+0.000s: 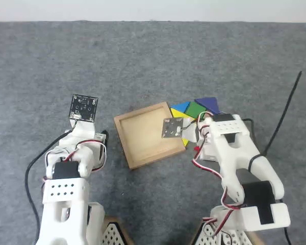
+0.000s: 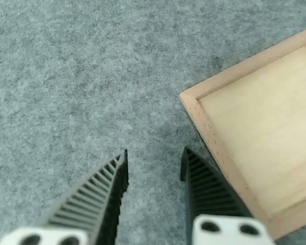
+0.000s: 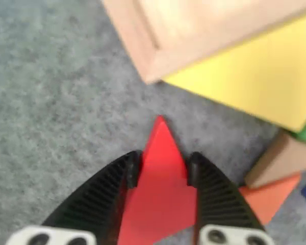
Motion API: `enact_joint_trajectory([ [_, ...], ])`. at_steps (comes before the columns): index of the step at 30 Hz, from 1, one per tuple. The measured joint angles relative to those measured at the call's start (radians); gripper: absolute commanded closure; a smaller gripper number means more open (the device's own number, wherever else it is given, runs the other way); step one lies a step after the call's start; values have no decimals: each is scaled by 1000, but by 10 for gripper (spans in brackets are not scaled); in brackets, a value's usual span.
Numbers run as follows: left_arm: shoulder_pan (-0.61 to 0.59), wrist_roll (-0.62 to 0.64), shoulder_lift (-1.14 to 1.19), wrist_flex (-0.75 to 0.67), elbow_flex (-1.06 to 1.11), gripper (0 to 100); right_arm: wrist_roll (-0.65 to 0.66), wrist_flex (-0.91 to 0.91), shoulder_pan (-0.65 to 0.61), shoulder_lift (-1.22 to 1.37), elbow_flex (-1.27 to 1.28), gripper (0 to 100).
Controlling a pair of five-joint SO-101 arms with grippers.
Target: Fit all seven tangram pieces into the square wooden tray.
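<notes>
Counter: a grey, carpet-like counter point(image 1: 143, 61) carries everything.
Tray: the square wooden tray point(image 1: 143, 138) lies near the middle of the counter, turned slightly, its visible floor bare wood.
Left pincer: the left pincer point(image 2: 155, 153) has its fingers apart with nothing between them. It hangs over the counter at the tray's 9 o'clock, near one corner.
Right pincer: the right pincer point(image 3: 164, 158) is opening around the red triangle point(image 3: 160, 199), one finger at each slanted edge, by the tray's 4 o'clock corner.
Loose pieces: the blue piece point(image 1: 181, 106), green piece point(image 1: 195, 108) and purple piece point(image 1: 207, 104) cluster outside the tray's 2 o'clock corner.
Yellow piece: the yellow piece point(image 3: 255, 76) lies against the tray's outer rim.
Orange piece: the orange piece point(image 3: 270, 196) sits just beside the red triangle.
Tan block: the tan block point(image 3: 283, 158) is possibly another piece, too blurred to tell.
</notes>
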Motion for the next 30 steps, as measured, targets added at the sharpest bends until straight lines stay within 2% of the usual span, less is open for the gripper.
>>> enact_joint_trajectory([
  [6,0,0,0,0,0,829,-31,117,14,-132,-5,728],
  [9,0,0,0,0,0,829,-100,187,14,-219,-5,728],
  [12,0,0,0,0,0,829,-161,198,64,-276,-5,728],
  [17,0,0,0,0,0,829,-172,199,123,-261,-5,728],
  [24,0,0,0,0,0,829,-215,9,106,-40,38,728],
  [30,0,0,0,0,0,829,-239,-23,146,11,-6,728],
])
